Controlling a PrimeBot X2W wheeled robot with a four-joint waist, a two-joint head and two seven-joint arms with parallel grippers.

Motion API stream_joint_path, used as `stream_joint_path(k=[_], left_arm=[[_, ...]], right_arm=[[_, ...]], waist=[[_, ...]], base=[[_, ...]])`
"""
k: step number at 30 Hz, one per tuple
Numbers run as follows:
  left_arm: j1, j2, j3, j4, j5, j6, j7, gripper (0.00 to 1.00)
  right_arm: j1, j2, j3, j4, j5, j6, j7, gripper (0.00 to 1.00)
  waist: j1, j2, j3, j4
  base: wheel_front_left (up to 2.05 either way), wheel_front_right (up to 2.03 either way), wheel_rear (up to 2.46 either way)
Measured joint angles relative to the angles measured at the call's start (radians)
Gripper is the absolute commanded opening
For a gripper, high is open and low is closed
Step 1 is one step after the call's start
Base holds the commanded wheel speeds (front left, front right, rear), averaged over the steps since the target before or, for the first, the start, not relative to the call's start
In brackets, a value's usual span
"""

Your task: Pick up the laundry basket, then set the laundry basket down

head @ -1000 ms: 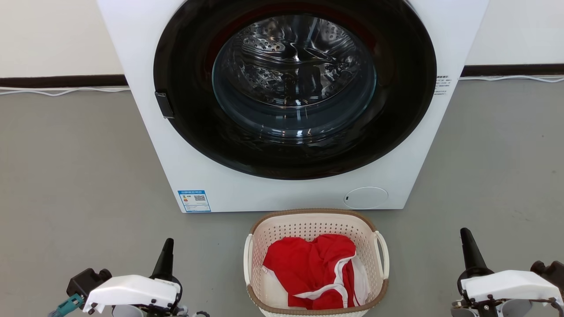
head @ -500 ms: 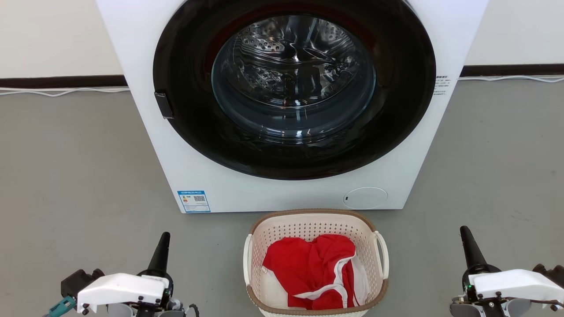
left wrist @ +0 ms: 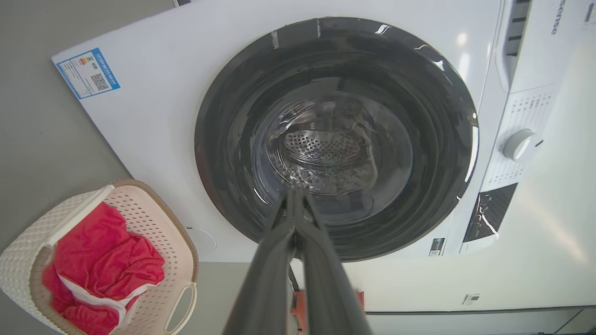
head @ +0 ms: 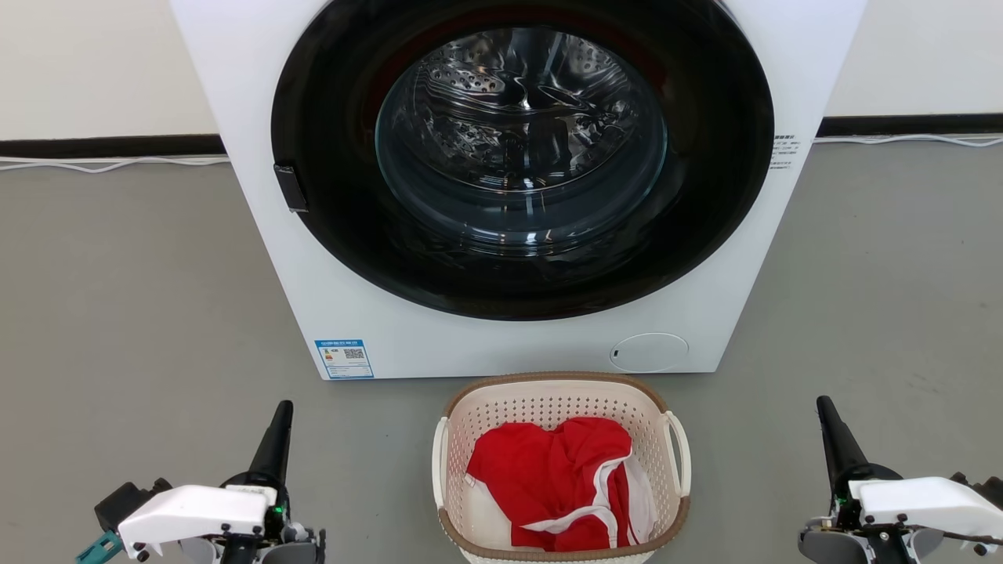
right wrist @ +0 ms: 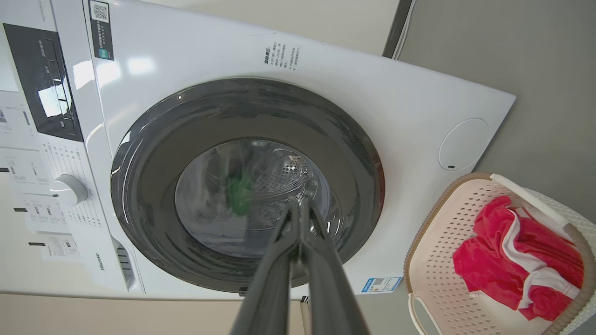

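Both grippers are closed and empty: the left gripper (head: pixel 280 423) sits low at the left, the right gripper (head: pixel 831 423) low at the right, each well apart from the basket (head: pixel 548 381). The basket stands on the grey floor (head: pixel 117 313) between them, just in front of the washer (head: pixel 509 348), whose door is shut, and holds a red garment (head: pixel 541 478)
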Motion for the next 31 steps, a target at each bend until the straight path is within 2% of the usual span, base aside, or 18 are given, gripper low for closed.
stream_joint_path(k=[19, 31], left_arm=[[0.0, 0.001, 0.037, -0.036, -0.184, -0.038, 0.054, 0.0], [0.0, 0.001, 0.039, -0.038, -0.199, -0.044, 0.054, 0.0]], right_arm=[[-0.001, 0.004, -0.002, -0.027, 0.231, 0.0, 0.048, 0.0], [-0.001, 0.005, -0.003, -0.028, 0.238, 0.0, 0.048, 0.0]], waist=[[0.0, 0.0, -0.001, -0.002], [0.0, 0.0, -0.001, -0.002]], base=[[0.0, 0.0, 0.0], [0.0, 0.0, 0.0]])
